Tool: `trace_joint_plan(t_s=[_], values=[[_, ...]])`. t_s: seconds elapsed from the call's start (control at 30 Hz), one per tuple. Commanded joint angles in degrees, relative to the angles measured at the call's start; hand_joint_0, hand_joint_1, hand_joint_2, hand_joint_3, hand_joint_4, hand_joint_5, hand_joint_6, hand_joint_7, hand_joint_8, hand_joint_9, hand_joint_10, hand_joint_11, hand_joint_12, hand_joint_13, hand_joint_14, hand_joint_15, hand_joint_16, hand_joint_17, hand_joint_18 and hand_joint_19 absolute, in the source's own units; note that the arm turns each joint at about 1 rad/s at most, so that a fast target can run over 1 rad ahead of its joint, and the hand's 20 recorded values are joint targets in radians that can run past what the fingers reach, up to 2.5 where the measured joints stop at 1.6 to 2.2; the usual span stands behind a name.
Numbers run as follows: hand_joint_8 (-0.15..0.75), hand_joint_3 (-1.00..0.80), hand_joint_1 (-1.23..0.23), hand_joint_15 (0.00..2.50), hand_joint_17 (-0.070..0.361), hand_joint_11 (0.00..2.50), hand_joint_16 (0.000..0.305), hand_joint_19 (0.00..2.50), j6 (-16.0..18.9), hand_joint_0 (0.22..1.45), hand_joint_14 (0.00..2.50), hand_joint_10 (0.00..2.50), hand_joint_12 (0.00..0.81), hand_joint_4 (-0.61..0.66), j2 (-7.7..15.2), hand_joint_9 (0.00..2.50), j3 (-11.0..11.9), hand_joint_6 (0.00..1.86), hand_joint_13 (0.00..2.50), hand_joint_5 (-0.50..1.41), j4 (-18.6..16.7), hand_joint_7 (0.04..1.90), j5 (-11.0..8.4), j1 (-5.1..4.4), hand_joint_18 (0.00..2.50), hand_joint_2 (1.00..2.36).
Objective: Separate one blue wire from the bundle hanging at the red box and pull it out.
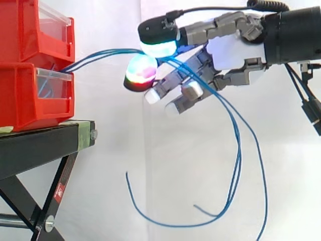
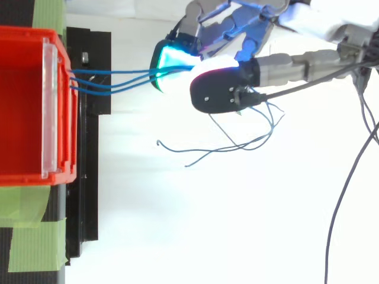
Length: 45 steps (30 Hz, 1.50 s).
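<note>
We see the hand [image 1: 231, 54] pinching the blue wires [image 2: 112, 80] between two glowing pads [image 1: 158, 46], its other fingers stretched out just beneath. Behind the pinch the wires hang under the hand in long loose loops, their ends free in open air. Ahead of the pads they span a clear gap to the front edge of the lower red bin [image 1: 25, 95]. The upper red bin [image 1: 30, 30] sits on top of it. Both rest on the black stand [image 1: 40, 145], with green tape [image 2: 29, 204] at its far side. A white curtain [image 1: 110, 125] closes the room beyond.
</note>
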State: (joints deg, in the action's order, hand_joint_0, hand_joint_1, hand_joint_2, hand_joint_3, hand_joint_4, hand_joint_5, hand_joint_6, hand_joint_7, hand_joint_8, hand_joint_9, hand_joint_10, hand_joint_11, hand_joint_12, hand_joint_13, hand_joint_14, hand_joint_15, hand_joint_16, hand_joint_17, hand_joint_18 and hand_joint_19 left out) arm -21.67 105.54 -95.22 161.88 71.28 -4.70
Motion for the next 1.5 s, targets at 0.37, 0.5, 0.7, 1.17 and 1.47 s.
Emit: trace_joint_plan(t_s=[0.37, 0.5, 0.7, 1.17, 1.47], values=[[0.413, -0.14, -0.63, 1.09, 0.135, 0.57, 0.060, 0.29, -0.3, 0.61, 0.02, 0.02, 0.505, 0.21, -1.9, 0.70, 0.0, 0.87, 1.58, -0.19, 0.9, 0.80, -0.09, 0.49, 0.77, 1.01], [0.413, -0.14, -0.63, 1.16, 0.136, 0.59, 0.061, 0.30, -1.0, 0.61, 0.02, 0.01, 0.494, 0.21, -1.9, 0.71, 0.0, 0.87, 1.59, -0.19, 1.1, 0.81, -0.09, 0.49, 0.78, 1.01], [0.414, -0.14, -0.63, 1.22, 0.139, 0.62, 0.062, 0.31, -1.4, 0.61, 0.01, 0.02, 0.479, 0.21, -1.9, 0.75, -0.1, 0.87, 1.61, -0.19, 1.1, 0.80, -0.09, 0.57, 0.78, 1.01], [0.425, -0.14, -0.62, 1.26, 0.140, 1.01, 0.062, 0.33, -1.8, 0.61, 0.01, 0.02, 0.460, 0.21, -1.9, 1.12, 0.0, 0.87, 1.60, -0.19, 1.2, 0.81, -0.17, 0.40, 0.77, 1.02], [0.417, -0.15, -0.62, 1.27, 0.141, 1.18, 0.063, 0.34, -1.8, 0.61, 0.02, 0.01, 0.457, 0.21, -1.8, 1.24, -0.1, 0.87, 1.59, -0.19, 1.2, 0.81, -0.26, 0.22, 0.77, 1.02]])
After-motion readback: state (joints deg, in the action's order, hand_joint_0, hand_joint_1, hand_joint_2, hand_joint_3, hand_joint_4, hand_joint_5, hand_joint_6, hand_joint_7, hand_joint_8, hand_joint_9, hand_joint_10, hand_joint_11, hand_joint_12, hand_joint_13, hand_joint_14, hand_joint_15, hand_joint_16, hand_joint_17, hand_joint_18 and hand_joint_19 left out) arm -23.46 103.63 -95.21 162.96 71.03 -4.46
